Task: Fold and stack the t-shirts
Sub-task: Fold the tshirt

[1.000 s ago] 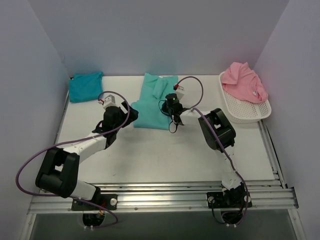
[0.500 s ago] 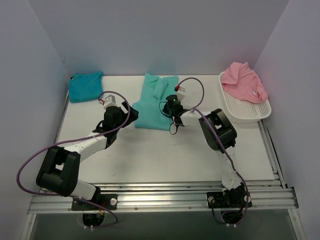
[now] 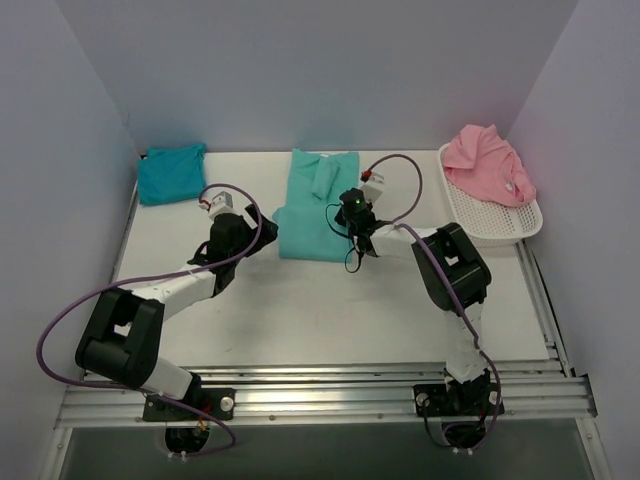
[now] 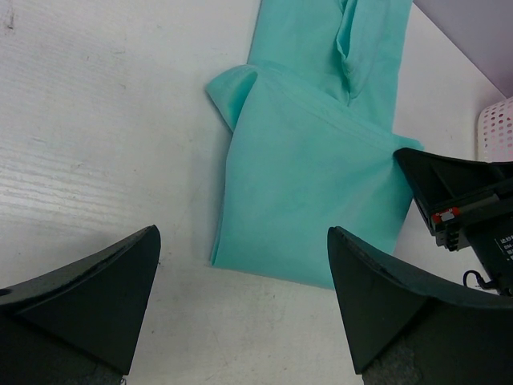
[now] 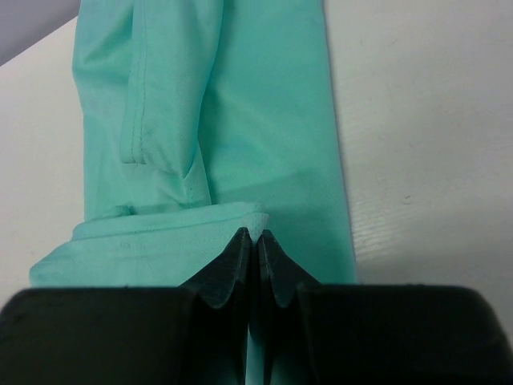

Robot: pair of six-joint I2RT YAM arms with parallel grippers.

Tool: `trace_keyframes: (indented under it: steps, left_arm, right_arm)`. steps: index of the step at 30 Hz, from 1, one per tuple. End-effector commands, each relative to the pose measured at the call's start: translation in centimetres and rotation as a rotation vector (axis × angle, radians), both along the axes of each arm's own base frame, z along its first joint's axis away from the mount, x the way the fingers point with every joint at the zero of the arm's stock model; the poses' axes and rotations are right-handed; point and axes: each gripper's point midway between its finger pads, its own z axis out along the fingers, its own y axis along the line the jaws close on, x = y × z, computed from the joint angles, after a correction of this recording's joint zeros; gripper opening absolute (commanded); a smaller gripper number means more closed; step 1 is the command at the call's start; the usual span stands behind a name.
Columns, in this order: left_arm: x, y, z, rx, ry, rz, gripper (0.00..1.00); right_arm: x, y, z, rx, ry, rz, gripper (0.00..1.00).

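- Right gripper [image 5: 253,238]: clenched, tips nipping the raised edge of a doubled-over layer of the green shirt [image 5: 272,120]. The cloth is thin, so the 2 fingers look fully closed. We read it as a grip, not an empty pinch.
- Why there: that edge is the free end of the flap, so holding it lets us carry the layer across and set the crease.
- Beyond the tips the shirt runs away as a long narrow strip toward the back wall, with 1 sleeve-like fold lying on top of it.
- Left gripper [image 4: 242,237]: released, fingers spread wide, nothing between them. It hangs low over the table [image 3: 300,300], just short of the shirt's near-left corner. We judge it is parked there to pin or take that corner.
- The green shirt sits mid-table toward the back, with 1 small flap sticking out on its left side.
- Blue shirt [image 3: 170,172]: compact bundle in the back-left corner, well apart. It looks already folded, so we take it as the base of the stack.
- Pink shirt [image 3: 487,162]: crumpled in the white basket [image 3: 490,232] at back right, not yet folded.
- Progress, our call: mid-fold on shirt 2 of 3.
- Risk: the hold is close to the cloth edge and could slip when pulled.
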Motion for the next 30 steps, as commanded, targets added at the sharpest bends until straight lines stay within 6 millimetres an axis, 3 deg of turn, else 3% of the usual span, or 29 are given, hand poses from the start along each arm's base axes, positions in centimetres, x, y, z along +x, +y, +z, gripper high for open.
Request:
trace_keyframes:
  steps: [1, 15, 30]
  left_arm:
    - [0.9, -0.8, 1.8, -0.031, -0.063, -0.011, 0.94]
    - [0.9, -1.0, 1.6, -0.027, -0.061, -0.014, 0.94]
    - [1.1, -1.0, 1.2, -0.021, -0.056, -0.014, 0.94]
  right_arm:
    - [0.5, -1.8, 3.7, 0.006, -0.083, -0.081, 0.00]
    - [-0.8, -5.9, 0.4, -0.056, -0.006, -0.292, 0.00]
    - [-0.9, -6.5, -2.9, -0.053, 0.050, -0.338, 0.00]
